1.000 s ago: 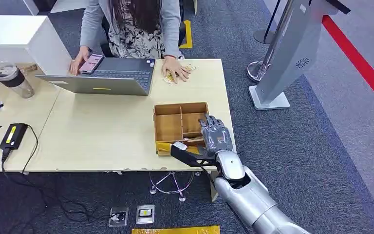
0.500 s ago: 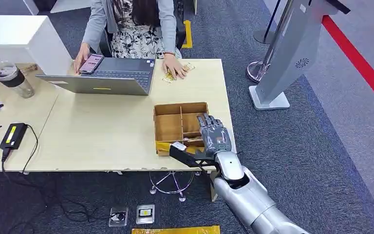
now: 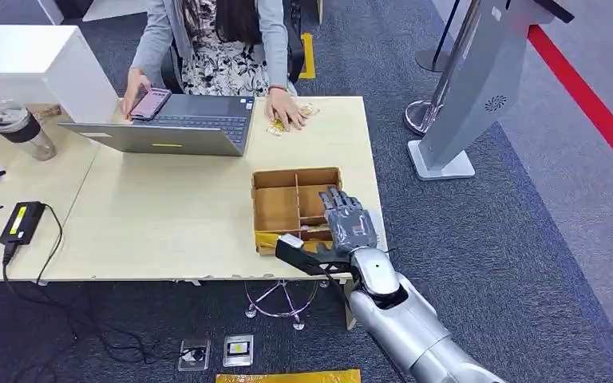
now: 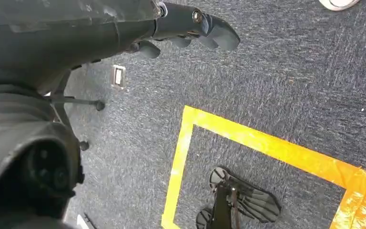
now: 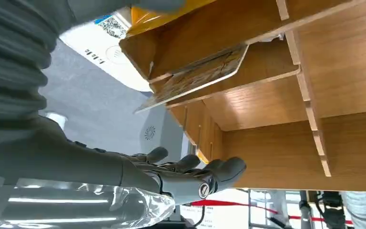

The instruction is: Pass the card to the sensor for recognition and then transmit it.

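A: Right hand [image 3: 350, 226] sits over the near right corner of the wooden divider box [image 3: 275, 206], fingers spread, holding nothing that I can make out. In the right wrist view the card [image 5: 198, 76] lies slanted inside a compartment, propped against a thin partition, one end poking past the box wall.

B: Left hand [image 4: 190, 26]?

A: Hanging over the carpet, fingers loosely curled in, nothing in them.

B: Risks?

A: My judgement: the card is thin, flat and glossy, with rounded corners. Thick fingers may not get under its edge, and could push it flat into the compartment instead. The box looks like light plywood with slim slats; a sideways nudge could slide it on the smooth pale worktop [image 3: 168, 215], and it already stands close to the edge. A shallow pinch might let the card slip on the way to the sensor.

B: Sensor location?

A: Uncertain. A grey slanted kiosk [image 3: 479, 88] stands on the carpet to the right; I cannot confirm it is the reader.
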`<act>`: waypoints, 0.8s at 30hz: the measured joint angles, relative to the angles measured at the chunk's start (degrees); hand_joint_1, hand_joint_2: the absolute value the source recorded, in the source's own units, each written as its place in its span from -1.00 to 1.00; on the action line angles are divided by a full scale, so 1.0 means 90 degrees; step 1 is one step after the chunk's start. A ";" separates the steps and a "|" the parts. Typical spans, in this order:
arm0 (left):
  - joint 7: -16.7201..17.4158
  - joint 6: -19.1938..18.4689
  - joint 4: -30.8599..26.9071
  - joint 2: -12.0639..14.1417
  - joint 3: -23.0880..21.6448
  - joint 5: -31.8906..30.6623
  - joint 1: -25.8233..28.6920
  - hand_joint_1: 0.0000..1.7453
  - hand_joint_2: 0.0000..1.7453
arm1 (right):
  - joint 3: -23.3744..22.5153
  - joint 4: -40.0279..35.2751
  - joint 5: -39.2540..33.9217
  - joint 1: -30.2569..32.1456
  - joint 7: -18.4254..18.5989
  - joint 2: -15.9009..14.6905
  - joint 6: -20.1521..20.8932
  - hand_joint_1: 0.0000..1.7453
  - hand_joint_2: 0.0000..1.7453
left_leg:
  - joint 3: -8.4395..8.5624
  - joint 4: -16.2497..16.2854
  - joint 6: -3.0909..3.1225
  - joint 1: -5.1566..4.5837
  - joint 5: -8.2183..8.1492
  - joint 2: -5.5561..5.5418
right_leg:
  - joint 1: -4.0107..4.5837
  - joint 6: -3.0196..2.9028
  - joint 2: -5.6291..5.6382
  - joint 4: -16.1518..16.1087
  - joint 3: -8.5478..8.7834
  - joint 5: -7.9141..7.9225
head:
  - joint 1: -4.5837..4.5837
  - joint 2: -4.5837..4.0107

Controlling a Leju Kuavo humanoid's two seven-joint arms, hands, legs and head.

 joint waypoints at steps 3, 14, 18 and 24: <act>0.0000 -0.0010 0.0000 0.0000 0.0000 -0.0002 0.0000 -1.00 -1.00 | 0.0000 0.0000 -0.0053 0.0000 -0.0024 0.0000 0.0027 0.62 1.00 | 0.0000 0.0000 0.0000 0.0000 0.0000 0.0000 | 0.0000 0.0000 0.0000 0.0000 0.0000 0.0000 | 0.0000 0.0000; 0.0000 -0.0022 0.0000 0.0002 -0.0002 0.0022 0.0000 -1.00 -1.00 | 0.0002 -0.0005 -0.0085 -0.0001 -0.0046 0.0000 -0.0078 -1.00 1.00 | 0.0000 0.0000 0.0000 0.0000 0.0000 0.0000 | 0.0000 0.0000 0.0000 0.0000 0.0000 0.0000 | 0.0000 0.0000; 0.0000 -0.0022 0.0000 0.0002 -0.0002 0.0034 0.0000 -1.00 -1.00 | 0.0007 -0.0005 -0.0131 -0.0005 -0.0070 0.0000 -0.0100 -0.72 1.00 | 0.0000 0.0000 0.0000 0.0000 0.0000 0.0000 | 0.0000 0.0000 0.0000 0.0000 0.0000 0.0000 | 0.0000 0.0000; 0.0000 -0.0041 0.0000 0.0005 -0.0022 0.0039 0.0000 -1.00 -1.00 | 0.0012 -0.0002 -0.0211 -0.0017 -0.0180 0.0010 -0.0238 1.00 1.00 | 0.0000 0.0000 0.0000 0.0000 0.0000 0.0000 | 0.0000 0.0000 0.0000 0.0000 0.0000 0.0000 | 0.0000 0.0000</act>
